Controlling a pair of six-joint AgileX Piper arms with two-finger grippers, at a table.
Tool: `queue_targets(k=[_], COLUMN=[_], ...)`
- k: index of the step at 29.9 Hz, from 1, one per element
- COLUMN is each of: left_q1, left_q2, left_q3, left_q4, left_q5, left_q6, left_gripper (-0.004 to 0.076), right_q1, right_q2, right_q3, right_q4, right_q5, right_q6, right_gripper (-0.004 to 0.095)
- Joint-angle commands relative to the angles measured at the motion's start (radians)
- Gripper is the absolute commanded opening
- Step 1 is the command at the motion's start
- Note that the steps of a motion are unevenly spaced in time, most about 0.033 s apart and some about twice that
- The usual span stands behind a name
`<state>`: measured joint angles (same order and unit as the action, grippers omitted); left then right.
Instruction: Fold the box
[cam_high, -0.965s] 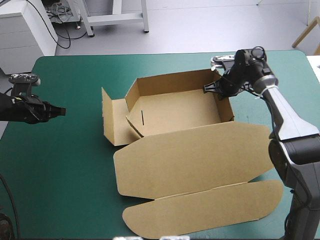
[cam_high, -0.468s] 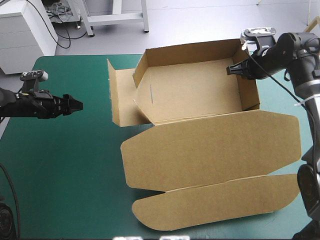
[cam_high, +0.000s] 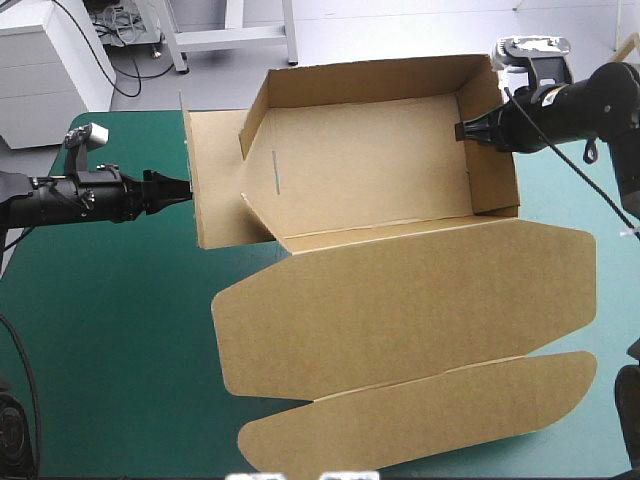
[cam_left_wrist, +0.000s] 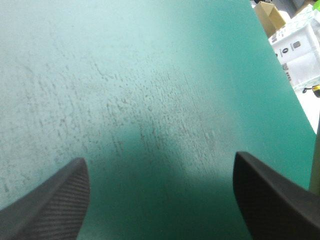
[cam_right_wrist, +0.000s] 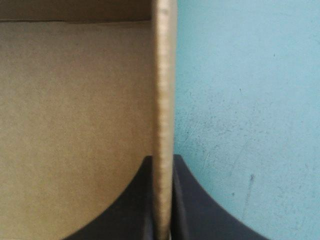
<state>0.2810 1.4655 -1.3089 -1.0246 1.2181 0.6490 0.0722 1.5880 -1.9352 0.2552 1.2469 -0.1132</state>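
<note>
One box (cam_high: 380, 180) wall edge clamped in R end effector (cam_high: 462, 131); L end effector (cam_high: 186, 189) apart, prob. touching flap (cam_high: 215, 185).

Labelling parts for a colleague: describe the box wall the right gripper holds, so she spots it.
Find the brown box over the teal-green table. The wall at its tray's right end stands upright; only it is pinched by the right gripper.

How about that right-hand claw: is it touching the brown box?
Touching. The right wrist view shows the right gripper shut on the box: its side wall runs between the black fingers with no gap.
</note>
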Motion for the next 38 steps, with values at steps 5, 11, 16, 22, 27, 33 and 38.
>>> queue_targets(k=[5,11,16,22,27,33,38], left_q1=[0.000,0.000,0.000,0.000,0.000,-0.002,-0.036], left_q2=[-0.033,-0.035,-0.039,-0.047,-0.057,-0.066,-0.066], left_q3=[-0.028,-0.028,-0.028,-0.028,-0.028,-0.028,-0.028], left_q4=[-0.093,-0.094,-0.092,-0.088,-0.049,-0.035,-0.030], left_q5=[0.078,0.078,0.078,0.078,0.078,0.078,0.078], left_q6=[0.021,0.024,0.024,0.024,0.005,-0.013,-0.015], left_gripper=[0.0566,0.0566,0.0566,0.0564,0.0564,0.0564,0.0564], right_q1=[-0.005,-0.002,0.007,0.070,0.088,0.100,0.140], right_q2=[-0.046,0.001,0.063,0.117,0.163,0.189,0.210], right_q3=[0.032,0.107,0.107,0.107,0.108,0.108,0.109], right_q4=[0.072,0.175,0.237,0.166,0.207,0.247,0.247], right_q5=[-0.053,-0.148,-0.169,-0.204,-0.224,-0.263,-0.283], right_q6=[-0.002,-0.002,-0.011,-0.016,-0.012,-0.014,-0.012], right_gripper=[-0.0019,-0.0019,-0.0019,-0.0018,-0.0019,-0.0018,-0.0018])
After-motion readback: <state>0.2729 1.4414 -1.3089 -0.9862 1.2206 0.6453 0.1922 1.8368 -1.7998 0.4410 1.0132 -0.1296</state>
